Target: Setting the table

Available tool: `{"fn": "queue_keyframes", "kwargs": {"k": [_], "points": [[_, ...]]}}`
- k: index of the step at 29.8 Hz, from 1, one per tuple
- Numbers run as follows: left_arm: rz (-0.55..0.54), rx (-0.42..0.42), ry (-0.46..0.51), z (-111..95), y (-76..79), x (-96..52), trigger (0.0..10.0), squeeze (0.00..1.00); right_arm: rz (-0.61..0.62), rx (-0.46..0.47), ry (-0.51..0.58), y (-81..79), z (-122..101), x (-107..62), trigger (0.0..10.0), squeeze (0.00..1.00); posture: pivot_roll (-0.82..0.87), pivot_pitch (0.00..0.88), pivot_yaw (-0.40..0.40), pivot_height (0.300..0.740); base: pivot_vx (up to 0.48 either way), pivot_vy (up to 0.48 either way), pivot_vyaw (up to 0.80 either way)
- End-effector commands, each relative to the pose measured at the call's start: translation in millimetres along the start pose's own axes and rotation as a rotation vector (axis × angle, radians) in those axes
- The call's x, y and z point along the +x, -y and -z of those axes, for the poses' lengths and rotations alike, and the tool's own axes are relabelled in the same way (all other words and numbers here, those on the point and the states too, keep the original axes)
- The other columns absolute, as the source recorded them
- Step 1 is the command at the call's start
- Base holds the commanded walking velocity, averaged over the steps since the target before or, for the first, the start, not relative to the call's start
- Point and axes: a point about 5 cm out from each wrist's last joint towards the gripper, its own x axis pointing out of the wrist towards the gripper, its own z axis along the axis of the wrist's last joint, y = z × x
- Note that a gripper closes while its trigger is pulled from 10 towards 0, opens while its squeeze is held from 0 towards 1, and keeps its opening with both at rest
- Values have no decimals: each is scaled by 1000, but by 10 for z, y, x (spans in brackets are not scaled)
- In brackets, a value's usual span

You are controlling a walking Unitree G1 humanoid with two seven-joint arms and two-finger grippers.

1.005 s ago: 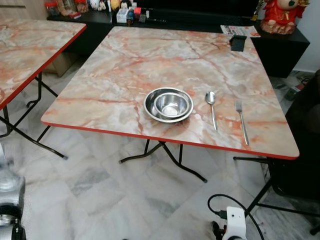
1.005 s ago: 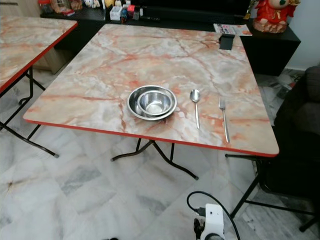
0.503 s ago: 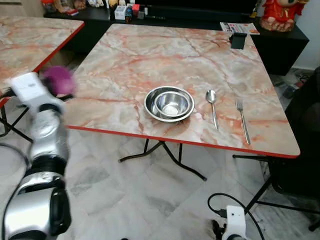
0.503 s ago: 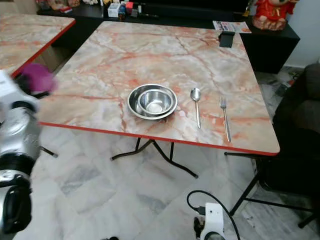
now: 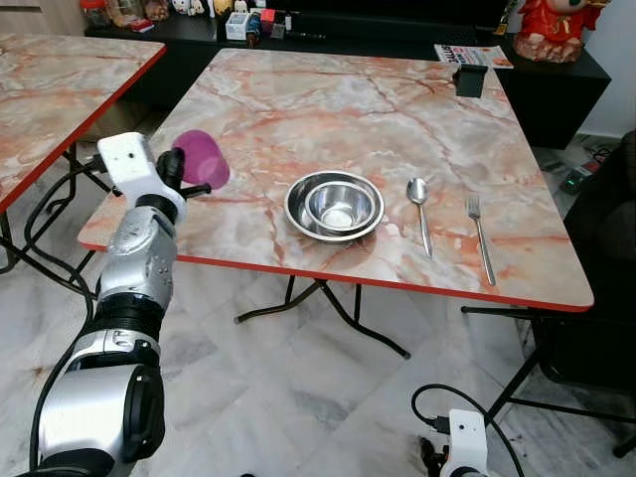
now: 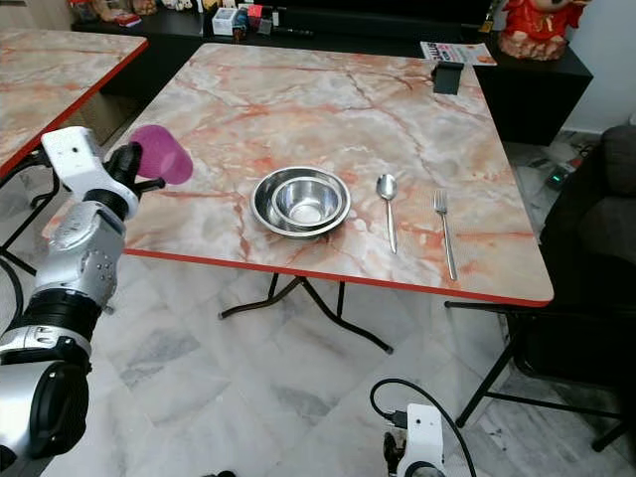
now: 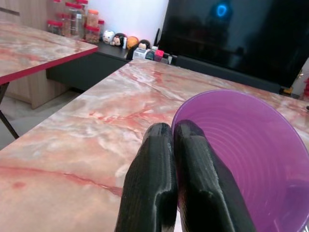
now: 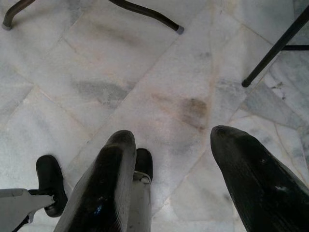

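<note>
**Obs 1:** Jaws first. Left gripper [image 7: 169, 183]: both black fingers pinched together on the rim of the purple cup [image 5: 202, 158], one finger seemingly inside the wall, one outside. Right gripper [image 8: 183, 188]: fingers spread wide, nothing between them, pointing down at the marble floor [image 8: 145, 82]. Idle.

**Obs 2:** Where is the cup?

**Obs 1:** In the air, over the table's left edge, tipped on its side with the mouth toward the wrist camera. A rim pinch explains the tilt.

**Obs 2:** Table layout?

**Obs 1:** Marble table [image 5: 328, 109]. Two nested steel bowls [image 5: 335, 206] near the front edge; spoon [image 5: 420, 211] just to their right, fork [image 5: 481, 237] beyond it, both lying parallel. My judgement: the cup is meant for this place setting and needs righting before release.
</note>
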Motion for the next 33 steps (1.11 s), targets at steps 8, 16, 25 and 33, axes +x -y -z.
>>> {"fn": "queue_keyframes", "kwargs": {"k": [8,16,25,33], "points": [[31,54,25,-99,49,21,10000,0,21,23,-22,19,60,-12,10000,0,3,119,-8,740,345,0,0],[37,67,27,-111,49,16,10000,0,21,26,-12,11,54,-12,10000,0,4,121,-7,740,352,0,0],[80,77,18,-113,104,14,10000,0,20,26,-15,5,64,-14,10000,0,4,124,-5,740,347,0,0],[192,4,-90,-20,239,6,10000,0,15,24,-20,-2,79,-17,10000,0,3,120,-7,740,0,0,0]]}}
